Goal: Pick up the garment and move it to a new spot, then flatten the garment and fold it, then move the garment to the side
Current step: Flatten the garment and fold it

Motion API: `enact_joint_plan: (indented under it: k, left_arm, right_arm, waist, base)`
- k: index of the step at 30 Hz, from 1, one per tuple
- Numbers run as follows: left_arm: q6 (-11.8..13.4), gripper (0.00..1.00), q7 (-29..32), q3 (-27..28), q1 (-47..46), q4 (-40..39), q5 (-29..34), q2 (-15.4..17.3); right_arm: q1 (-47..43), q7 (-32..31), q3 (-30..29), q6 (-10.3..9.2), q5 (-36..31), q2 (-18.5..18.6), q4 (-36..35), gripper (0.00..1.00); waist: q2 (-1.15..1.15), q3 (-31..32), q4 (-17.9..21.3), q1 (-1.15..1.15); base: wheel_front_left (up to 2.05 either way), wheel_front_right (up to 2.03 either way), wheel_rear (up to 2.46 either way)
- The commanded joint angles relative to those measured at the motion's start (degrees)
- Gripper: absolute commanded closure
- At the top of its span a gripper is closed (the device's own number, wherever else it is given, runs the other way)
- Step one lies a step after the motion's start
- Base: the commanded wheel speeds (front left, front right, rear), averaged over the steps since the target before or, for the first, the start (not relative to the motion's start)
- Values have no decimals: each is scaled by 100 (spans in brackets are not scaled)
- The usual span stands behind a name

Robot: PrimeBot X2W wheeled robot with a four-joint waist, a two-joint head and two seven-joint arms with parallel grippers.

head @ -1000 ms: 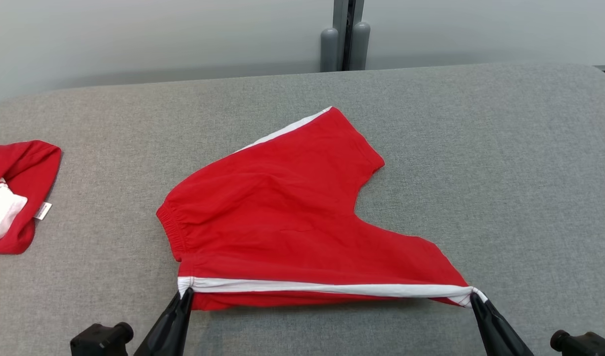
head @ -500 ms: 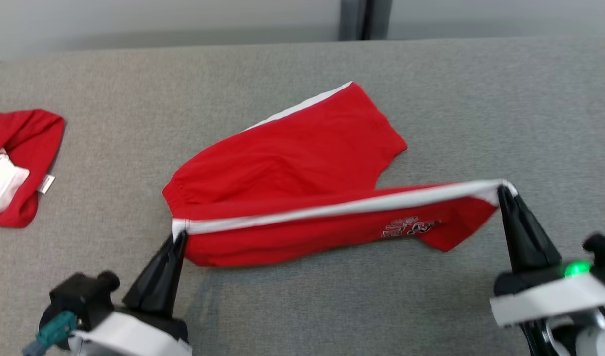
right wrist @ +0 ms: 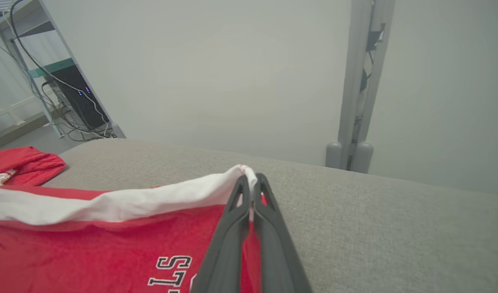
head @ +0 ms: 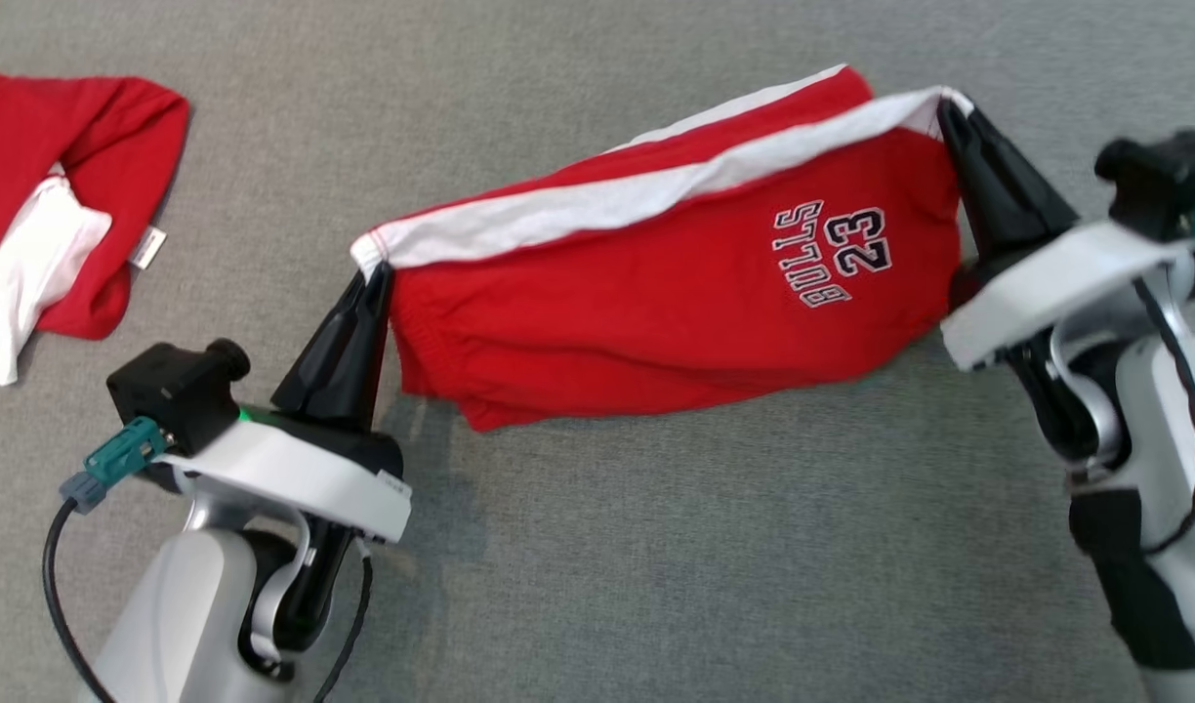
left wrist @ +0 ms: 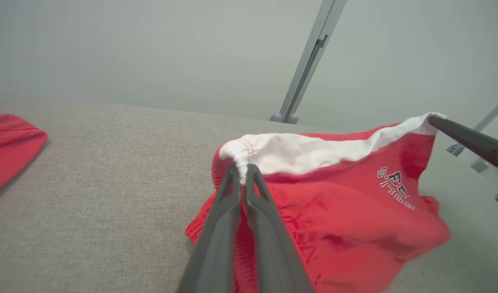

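Shorts (head: 656, 312) hang by white stripe (head: 578, 205), left jaws and right jaws closed on its ends; head view gives whole print (head: 842, 249), right wrist view part.

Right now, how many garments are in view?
2: red shorts held up mid-table between the left gripper and right gripper; another red-and-white garment lying far left, partly cropped.

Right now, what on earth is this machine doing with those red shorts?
The robot is holding up a pair of red shorts with both arms. The left jaws are shut on one end of the white side stripe and the right jaws on the other end. That edge is stretched between them above the grey padded surface, and the rest hangs down. Another red and white garment lies off to the robot's left.
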State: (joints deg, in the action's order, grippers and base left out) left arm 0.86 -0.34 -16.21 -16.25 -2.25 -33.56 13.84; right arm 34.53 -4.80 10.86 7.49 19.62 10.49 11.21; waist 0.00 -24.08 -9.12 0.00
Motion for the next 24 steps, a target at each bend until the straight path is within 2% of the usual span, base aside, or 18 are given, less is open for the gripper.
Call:
enact_joint_plan:
  k: [1, 10, 17, 18, 19, 20, 21, 22, 24]
  left_arm:
    - [-87, 100, -96, -2, -254, 184, -64, -69]
    - [-360, 100, -242, -128, -860, 1090, -208, -329]
    - [-486, 100, -379, -194, -1051, 1557, -274, -413]
    - [-480, 100, -407, -191, -1070, 1600, -269, -422]
    - [-482, 100, -442, -196, -1060, 1644, -272, -437]
    - [-469, 66, -474, -190, -1032, 1679, -280, -443]
    - [-445, 17, -497, -186, -1004, 1710, -264, -438]
    - [-410, 0, -554, -163, -976, 1727, -243, -437]
    - [-298, 0, -657, -138, -895, 1753, -148, -412]
  right_arm:
    - [337, -2, 132, 2, 74, 119, 259, 100]
    - [1400, 169, 560, 2, 311, 302, 1633, 100]
    - [1740, 536, 673, 2, 422, 189, 2456, 100]
    - [1752, 598, 733, 2, 440, 162, 2529, 60]
    - [1758, 651, 775, 2, 456, 158, 2606, 0]
    - [1770, 748, 815, 2, 458, 163, 2634, 0]
    - [1764, 845, 845, 2, 479, 164, 2679, 0]
    - [1740, 963, 847, 2, 482, 166, 2726, 0]
    - [1664, 1228, 868, 2, 455, 134, 2766, 0]
  waist:
    - [0, -238, -221, 0]
    - [0, -458, -404, 0]
    - [0, -483, -358, 0]
    - [0, -473, -343, 0]
    - [0, -459, -329, 0]
    - [0, -443, -312, 0]
    - [0, -422, -295, 0]
    - [0, -395, -276, 0]
    - [0, -342, -226, 0]
  base:
    - [0, 0, 0]
    - [0, 0, 0]
    - [0, 0, 0]
    - [0, 0, 0]
    - [0, 0, 0]
    - [0, 0, 0]
    - [0, 0, 0]
    - [0, 0, 0]
    - [0, 0, 0]
